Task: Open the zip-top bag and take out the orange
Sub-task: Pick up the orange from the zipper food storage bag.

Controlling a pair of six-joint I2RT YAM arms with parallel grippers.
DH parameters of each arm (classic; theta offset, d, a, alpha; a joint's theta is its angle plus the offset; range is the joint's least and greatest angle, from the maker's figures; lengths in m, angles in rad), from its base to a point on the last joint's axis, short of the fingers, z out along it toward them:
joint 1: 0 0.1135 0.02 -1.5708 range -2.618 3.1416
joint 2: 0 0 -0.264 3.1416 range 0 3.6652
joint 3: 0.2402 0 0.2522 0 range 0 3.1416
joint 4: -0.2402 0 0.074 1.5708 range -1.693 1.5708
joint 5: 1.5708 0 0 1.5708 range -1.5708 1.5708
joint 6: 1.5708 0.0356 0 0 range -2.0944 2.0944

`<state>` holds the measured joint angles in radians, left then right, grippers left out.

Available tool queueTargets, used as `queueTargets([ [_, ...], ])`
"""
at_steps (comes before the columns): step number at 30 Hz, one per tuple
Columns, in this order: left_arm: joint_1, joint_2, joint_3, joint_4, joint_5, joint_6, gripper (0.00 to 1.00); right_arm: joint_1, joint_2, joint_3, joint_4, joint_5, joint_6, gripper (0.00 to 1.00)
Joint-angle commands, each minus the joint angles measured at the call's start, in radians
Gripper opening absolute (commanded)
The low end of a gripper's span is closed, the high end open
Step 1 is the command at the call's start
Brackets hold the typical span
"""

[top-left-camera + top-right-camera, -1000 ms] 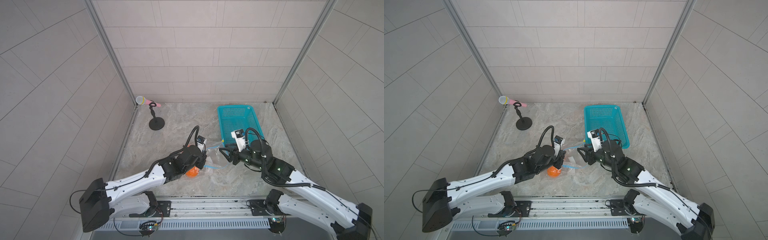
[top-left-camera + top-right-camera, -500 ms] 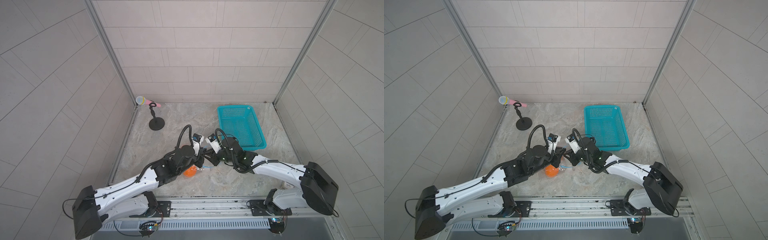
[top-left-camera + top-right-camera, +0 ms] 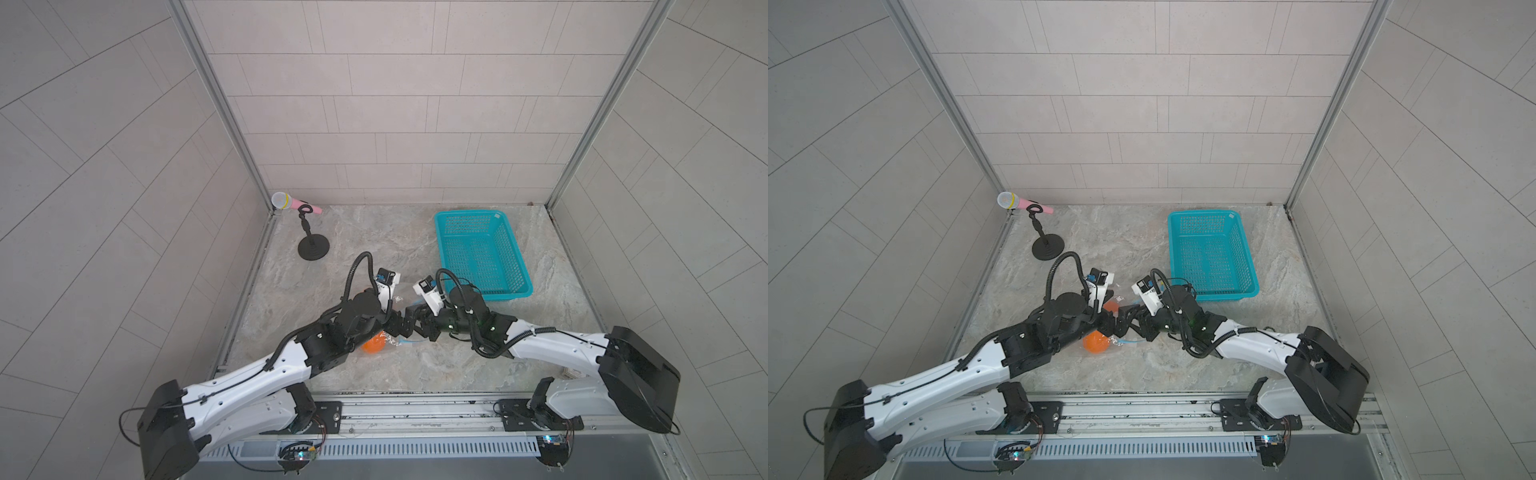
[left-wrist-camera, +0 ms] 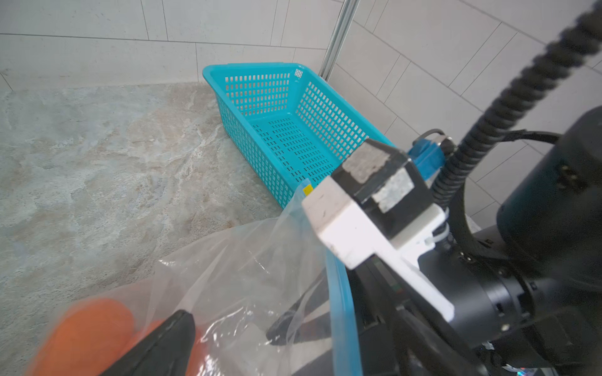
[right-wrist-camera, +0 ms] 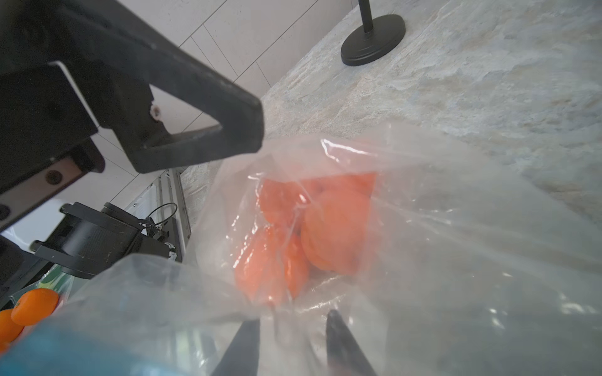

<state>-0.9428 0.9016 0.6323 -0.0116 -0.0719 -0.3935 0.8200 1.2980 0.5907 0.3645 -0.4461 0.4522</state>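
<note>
The zip-top bag is clear and crinkly, with its light-blue zip strip tipped yellow. In both top views it lies mid-table between the two arms. An orange shows at the bag's near end, beside the left arm. More orange shapes show through the film in the right wrist view. My left gripper stands open wide, with loose film between its fingers. My right gripper faces it from the right, open, with a fold of film between its apart fingers. Both grippers nearly touch.
A teal mesh basket stands at the back right, just behind the right wrist. A pink microphone on a black stand is at the back left. Tiled walls close in three sides.
The right arm swung left from beside the basket to meet the left gripper at the bag. The left gripper, shut before, has opened wide.
</note>
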Motion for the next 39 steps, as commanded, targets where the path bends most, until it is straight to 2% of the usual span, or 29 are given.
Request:
queueTargets([
  [1, 0.012, -0.146, -0.018, -0.017, 0.018, -0.044, 1.0, 0.004, -0.085, 0.007, -0.099, 0.059, -0.007, 0.38],
  [3, 0.012, -0.238, -0.029, -0.04, 0.036, -0.058, 1.0, 0.005, -0.107, -0.003, -0.118, 0.099, 0.009, 0.4],
  [5, 0.012, -0.256, -0.023, -0.082, 0.044, -0.061, 1.0, 0.007, -0.109, 0.022, -0.201, 0.156, 0.045, 0.41],
  [8, 0.013, -0.255, -0.057, -0.138, -0.089, -0.049, 1.0, 0.03, -0.109, 0.061, -0.234, 0.16, 0.063, 0.38],
  [11, 0.031, -0.293, -0.143, -0.106, -0.251, -0.039, 1.0, 0.034, -0.056, 0.081, -0.171, 0.09, 0.063, 0.33],
  [13, 0.057, -0.308, -0.177, -0.106, -0.304, -0.03, 0.96, 0.043, 0.0, 0.09, -0.101, 0.033, 0.075, 0.3],
  [16, 0.123, -0.315, -0.238, -0.044, -0.283, -0.046, 0.79, 0.057, 0.085, 0.083, 0.056, -0.019, 0.105, 0.27],
  [20, 0.249, -0.26, -0.311, 0.067, -0.113, -0.086, 0.61, 0.057, 0.221, 0.124, 0.126, -0.041, 0.124, 0.25],
  [22, 0.258, -0.235, -0.325, 0.096, -0.095, -0.09, 0.55, 0.056, 0.256, 0.12, 0.173, -0.045, 0.131, 0.25],
  [26, 0.258, -0.154, -0.364, 0.185, -0.088, -0.09, 0.5, 0.055, 0.334, 0.153, 0.197, -0.071, 0.138, 0.26],
  [29, 0.259, -0.071, -0.388, 0.294, -0.054, -0.099, 0.32, 0.053, 0.385, 0.163, 0.255, -0.138, 0.169, 0.29],
  [31, 0.259, -0.038, -0.391, 0.33, -0.031, -0.11, 0.31, 0.052, 0.391, 0.145, 0.276, -0.127, 0.178, 0.31],
  [35, 0.259, 0.019, -0.394, 0.347, -0.01, -0.125, 0.31, 0.044, 0.365, 0.157, 0.123, 0.019, 0.095, 0.34],
  [39, 0.259, 0.057, -0.418, 0.407, -0.057, -0.113, 0.41, 0.044, 0.355, 0.17, 0.076, 0.126, 0.021, 0.43],
])
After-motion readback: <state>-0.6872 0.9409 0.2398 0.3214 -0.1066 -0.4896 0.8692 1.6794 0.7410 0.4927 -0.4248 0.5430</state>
